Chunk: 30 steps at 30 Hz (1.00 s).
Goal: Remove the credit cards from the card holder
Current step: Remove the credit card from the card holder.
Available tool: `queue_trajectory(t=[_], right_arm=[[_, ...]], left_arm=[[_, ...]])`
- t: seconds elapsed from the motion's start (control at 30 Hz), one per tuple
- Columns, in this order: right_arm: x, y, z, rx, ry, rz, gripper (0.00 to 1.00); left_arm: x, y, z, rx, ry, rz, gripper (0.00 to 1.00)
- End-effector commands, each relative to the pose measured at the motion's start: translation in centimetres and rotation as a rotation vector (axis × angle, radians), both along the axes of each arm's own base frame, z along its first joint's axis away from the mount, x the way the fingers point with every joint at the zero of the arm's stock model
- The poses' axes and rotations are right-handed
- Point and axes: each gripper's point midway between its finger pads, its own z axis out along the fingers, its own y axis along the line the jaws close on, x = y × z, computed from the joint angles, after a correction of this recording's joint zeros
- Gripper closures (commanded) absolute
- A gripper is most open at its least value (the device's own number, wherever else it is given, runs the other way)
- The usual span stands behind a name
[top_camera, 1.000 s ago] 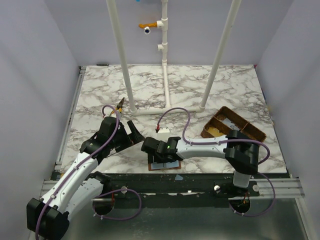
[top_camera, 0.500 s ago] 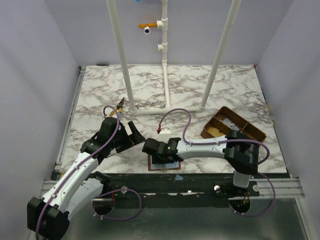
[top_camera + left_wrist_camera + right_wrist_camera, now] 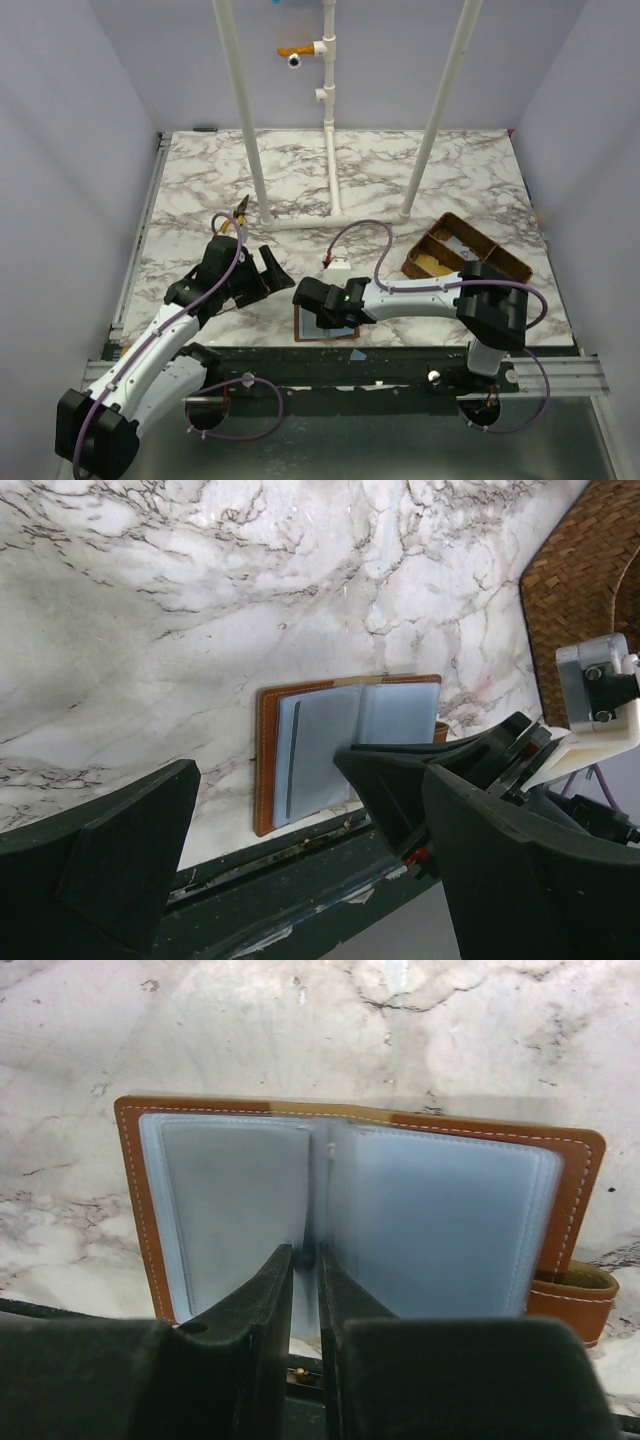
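Brown leather marks the card holder (image 3: 303, 322) in the top view, lying open at the near edge of the marble counter (image 3: 300, 170), mostly under the right claw (image 3: 325, 318). The left claw (image 3: 272, 272) hangs just left of it, and a woven basket (image 3: 497, 262) to the right holds a yellowish card (image 3: 428, 262) and a pale card (image 3: 460, 242) in separate compartments. From the left wrist, the left claw (image 3: 268, 765) stands wide apart and empty above the card holder (image 3: 340, 730). From the right wrist, the right claw (image 3: 305, 1260) is pressed almost together on the centre fold of the card holder (image 3: 450, 1220), a blue-grey pocket leaf in the slit; the snap tab (image 3: 570, 1295) sticks out at right.
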Motion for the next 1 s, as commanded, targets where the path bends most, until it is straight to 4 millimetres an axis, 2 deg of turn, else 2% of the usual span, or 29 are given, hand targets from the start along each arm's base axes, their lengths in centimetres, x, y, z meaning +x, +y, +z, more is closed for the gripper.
queue_trajectory(t=[0.0, 0.13, 0.2, 0.27, 0.33, 0.6, 0.77, 0.97], right_arm=[[-0.3, -2.0, -1.4, -0.008, 0.039, -0.032, 0.84], [-0.4, -2.2, -1.9, 0.022, 0.059, -0.031, 0.90], [-0.4, -2.3, -2.1, 0.030, 0.068, -0.031, 0.91], [-0.3, -2.3, -2.2, 0.036, 0.073, -0.030, 0.93], [-0.3, -2.4, -2.4, 0.041, 0.082, -0.031, 0.97], [-0.3, -3.5, -3.0, 0.069, 0.108, -0.060, 0.99], [-0.6, -3.6, -3.4, 0.107, 0.134, -0.065, 0.99], [-0.7, -4.2, -3.8, 0.149, 0.159, -0.088, 0.99]], left_arm=[[-0.1, -0.8, -0.3, -0.034, 0.007, -0.044, 0.04], [-0.2, -1.1, -0.7, -0.042, 0.020, -0.064, 0.12], [-0.3, -1.2, -1.1, -0.044, 0.029, -0.071, 0.19], [-0.4, -1.4, -1.5, -0.047, 0.039, -0.078, 0.28], [-0.6, -1.5, -1.9, -0.048, 0.047, -0.084, 0.43], [-1.1, -2.2, -3.0, -0.051, 0.074, -0.121, 0.78], [-1.4, -3.2, -3.4, -0.044, 0.088, -0.162, 0.91], [-2.2, -4.7, -4.4, -0.023, 0.116, -0.205, 0.97]])
